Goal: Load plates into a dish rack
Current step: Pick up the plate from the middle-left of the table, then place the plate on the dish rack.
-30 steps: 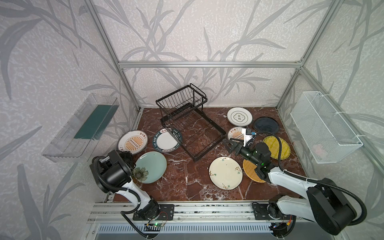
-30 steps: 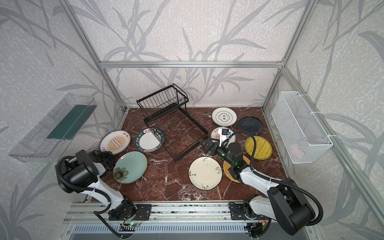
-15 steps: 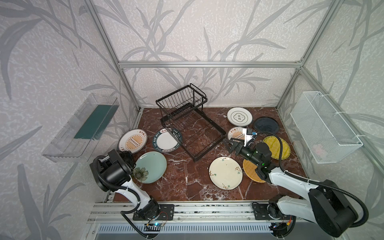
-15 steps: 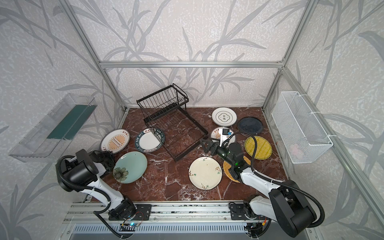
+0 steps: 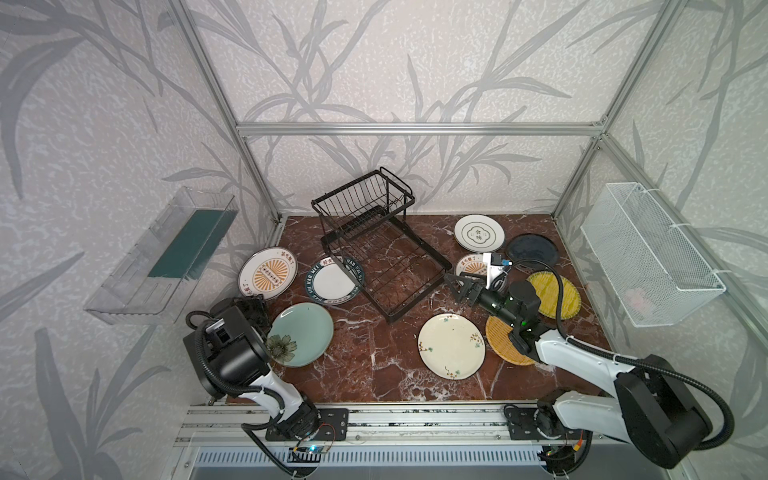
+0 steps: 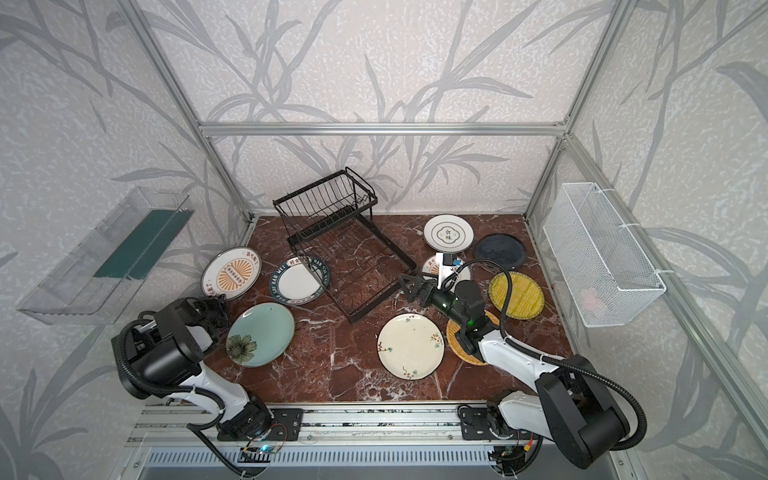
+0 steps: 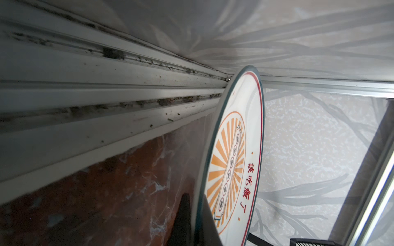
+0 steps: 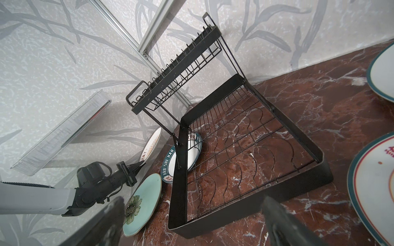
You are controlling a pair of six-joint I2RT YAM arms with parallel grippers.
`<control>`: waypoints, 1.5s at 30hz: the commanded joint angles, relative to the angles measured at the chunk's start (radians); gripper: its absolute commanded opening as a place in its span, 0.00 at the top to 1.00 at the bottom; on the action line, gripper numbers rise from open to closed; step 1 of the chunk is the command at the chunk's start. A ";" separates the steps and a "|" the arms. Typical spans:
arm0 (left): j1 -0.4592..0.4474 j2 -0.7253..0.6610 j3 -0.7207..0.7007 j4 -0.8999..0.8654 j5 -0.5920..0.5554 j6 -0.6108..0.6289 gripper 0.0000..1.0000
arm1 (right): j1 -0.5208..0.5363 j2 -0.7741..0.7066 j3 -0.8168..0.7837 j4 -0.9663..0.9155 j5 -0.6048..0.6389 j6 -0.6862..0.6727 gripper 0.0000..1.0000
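Top views both show the table (image 5: 374, 374) with the rack (image 5: 361, 201) empty, directly ahead of my right pincer (image 5: 456, 287), which hangs wide with nothing in it. All the plates lie to either side of it, none loaded yet. What has just changed is on my left: the left pincer (image 8: 142, 163) has finished closing and now pinches the near rim of the sunburst plate (image 5: 268, 278), which looks tipped up off the table in the wrist views. I read that as the first pick secured, so lifting toward the rack should come next. Red characters on that plate read 該吃飯了. The ringed plate (image 5: 334, 282), between the left pincer and the rack, says HAO SHI HAO WEI. The far plate (image 5: 478, 235), beyond the right pincer, says 食味.
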 commanded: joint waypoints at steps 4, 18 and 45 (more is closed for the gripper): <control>-0.041 -0.128 -0.031 -0.111 0.041 0.052 1.00 | 0.007 0.009 0.033 -0.008 -0.001 -0.008 0.01; -0.125 -0.456 0.002 -0.626 0.097 0.253 1.00 | 0.006 0.039 0.104 -0.126 -0.035 -0.020 0.01; -0.580 -0.758 0.044 -0.756 0.298 0.346 1.00 | 0.003 0.101 0.377 -0.549 -0.181 -0.044 0.01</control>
